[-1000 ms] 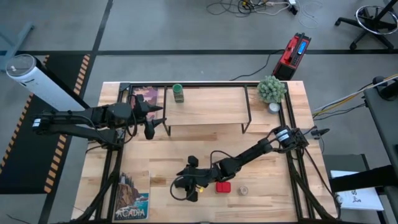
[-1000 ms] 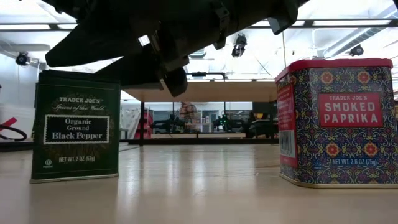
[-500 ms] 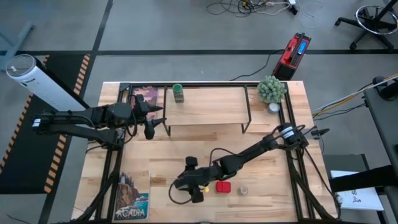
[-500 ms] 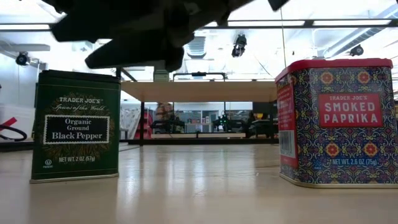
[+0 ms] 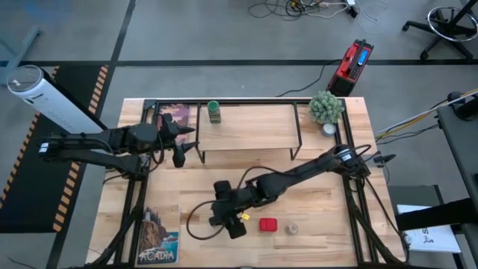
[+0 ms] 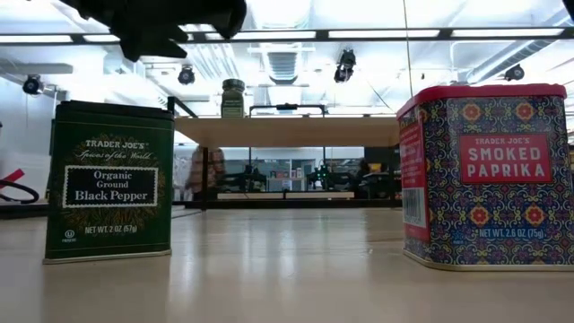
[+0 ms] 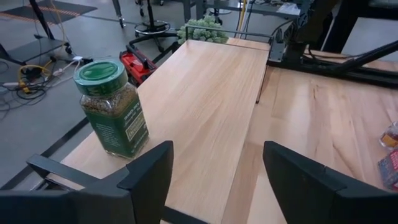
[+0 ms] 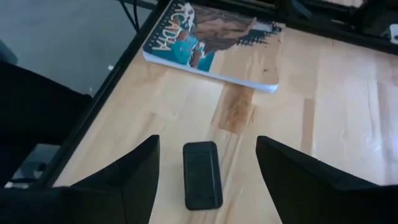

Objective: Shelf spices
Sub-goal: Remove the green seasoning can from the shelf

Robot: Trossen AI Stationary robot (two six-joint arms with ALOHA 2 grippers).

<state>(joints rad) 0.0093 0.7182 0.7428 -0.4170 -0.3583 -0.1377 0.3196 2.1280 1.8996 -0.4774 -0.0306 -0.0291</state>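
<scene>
Poised above the black pepper tin (image 8: 202, 175), right gripper (image 8: 208, 168) spread wide, empty — tin straight ahead between the fingers. Left gripper (image 7: 214, 171) open beside the shelf (image 5: 250, 125) (green-capped jar (image 7: 112, 107) aboard). Risk: skewed descent toppling the tin.

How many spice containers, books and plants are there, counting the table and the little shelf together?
Spice containers: 4 (green-capped jar, black pepper tin, red paprika tin, tan round jar)
Books: 2 (Acadia book, second book)
Plants: 1 (potted plant)
Total: 7
</scene>
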